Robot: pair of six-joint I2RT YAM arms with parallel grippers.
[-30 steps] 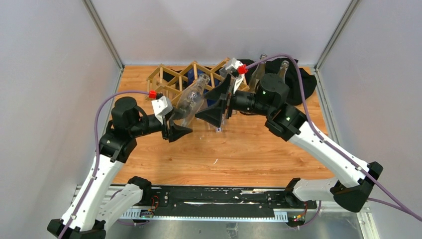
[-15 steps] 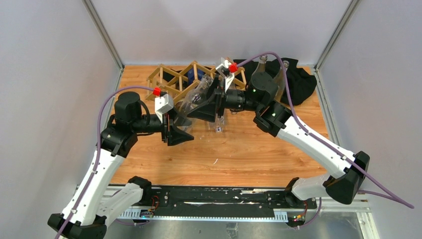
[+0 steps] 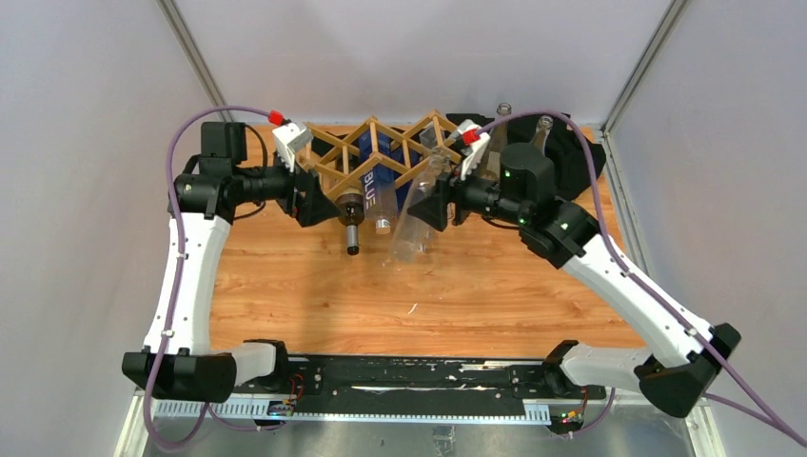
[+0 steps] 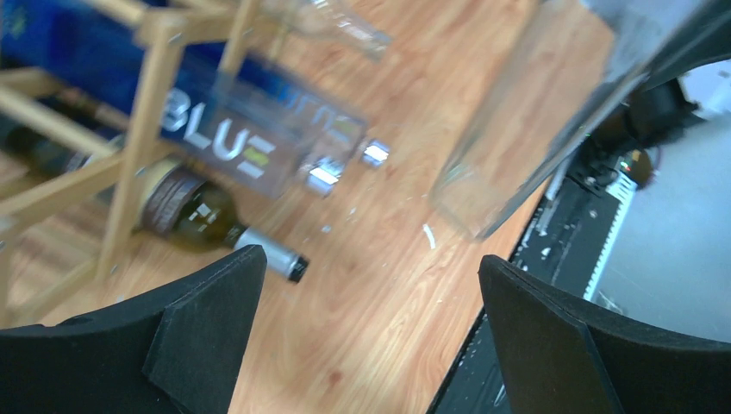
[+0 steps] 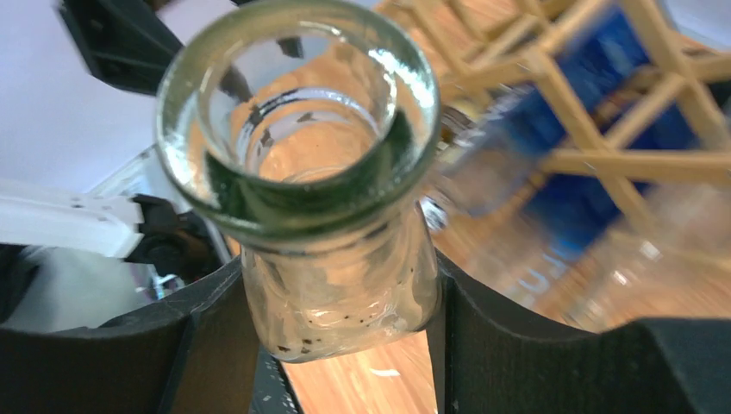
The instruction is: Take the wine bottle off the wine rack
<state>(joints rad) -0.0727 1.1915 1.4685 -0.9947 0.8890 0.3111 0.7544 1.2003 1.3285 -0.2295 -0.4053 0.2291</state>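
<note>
Left claw (image 4: 371, 285) now wide open at wine rack (image 3: 404, 143) left end, right claw (image 3: 433, 205) gripping wine bottle (image 3: 411, 233) neck, bottle pulled free, base perhaps touching desk (image 3: 476, 286).

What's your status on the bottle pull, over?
Left gripper open, empty, beside wine rack. Right gripper shut on clear glass bottle by the neck; bottle tilted, looks out of the rack. Blue bottle and dark wine bottle lie in the rack alongside.

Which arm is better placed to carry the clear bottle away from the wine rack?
Right. The right claw grips the clear bottle by the neck, its body already outside the wine rack. The left claw stands open and empty beside the rack's left end.
</note>
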